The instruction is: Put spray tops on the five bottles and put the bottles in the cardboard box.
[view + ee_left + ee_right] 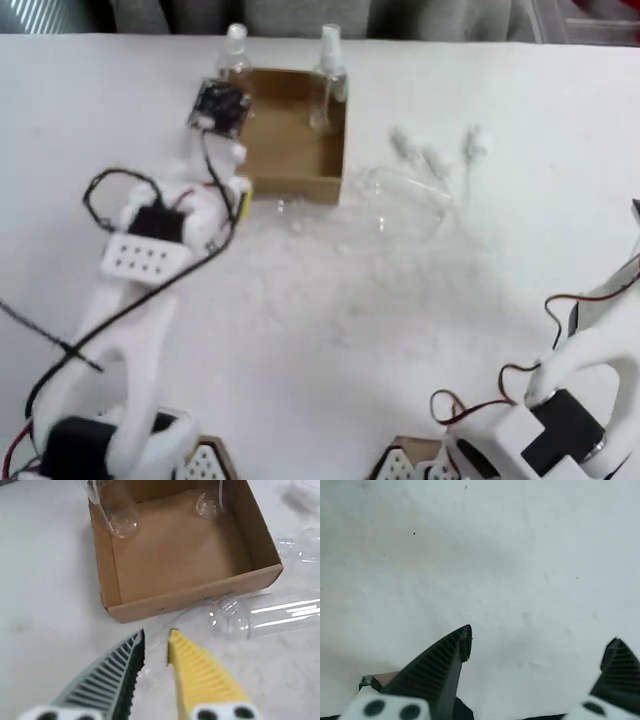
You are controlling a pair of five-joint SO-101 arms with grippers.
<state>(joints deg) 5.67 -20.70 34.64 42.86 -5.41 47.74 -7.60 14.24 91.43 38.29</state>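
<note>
From the high view, the cardboard box (295, 187) is sitting near the table's (320, 330) far edge. Two topped bottles (330, 70) are standing in its far corners, with loose bottles (405, 200) and spray tops (435, 158) lying beside it.

In the left wrist view, the left gripper (156, 642) is hovering just outside the box's wall, its fingers narrowly parted.

In the right wrist view, the right gripper (541, 640) is hanging over the table, its fingers spread wide.

Left claw (156, 636) narrowly parted, right claw (541, 634) spread wide.
</note>
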